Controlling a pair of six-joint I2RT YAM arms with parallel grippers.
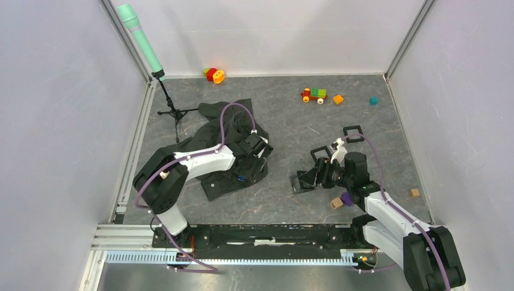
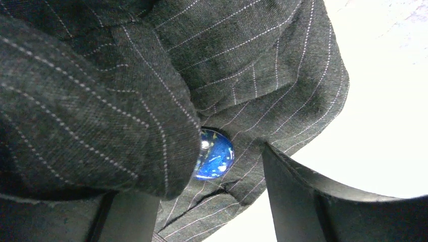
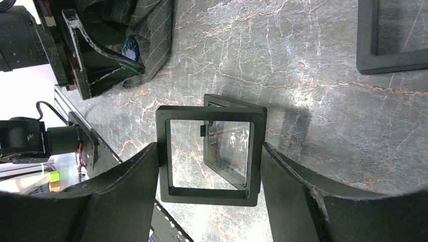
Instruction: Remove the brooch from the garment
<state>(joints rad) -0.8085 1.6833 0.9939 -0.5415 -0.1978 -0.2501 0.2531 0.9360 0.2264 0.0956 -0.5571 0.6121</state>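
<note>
The garment (image 1: pixel 227 115), a dark pinstriped shirt, lies crumpled left of centre. In the left wrist view the garment (image 2: pixel 252 60) covers the left and middle, and the brooch (image 2: pixel 214 154), a shiny dark-blue dome, sits on it half under a fold. My left gripper (image 2: pixel 202 176) straddles the brooch with its jaws apart, open, one finger under the fold. The top view shows the left gripper (image 1: pixel 253 168) low over the shirt's near edge, by the brooch (image 1: pixel 241 178). My right gripper (image 3: pixel 208 151) is shut on a black square frame (image 3: pixel 209 194), held above the floor; from above, the right gripper (image 1: pixel 306 179) is right of the shirt.
A hinged panel (image 3: pixel 227 146) hangs behind the held frame. More black frames (image 1: pixel 353 130) lie near the right arm. A teal microphone on a stand (image 1: pixel 140 39) rises at back left. A toy train (image 1: pixel 314 94), an orange block (image 1: pixel 337 99), a teal cube (image 1: pixel 374 100) and wooden blocks (image 1: pixel 414 193) lie around.
</note>
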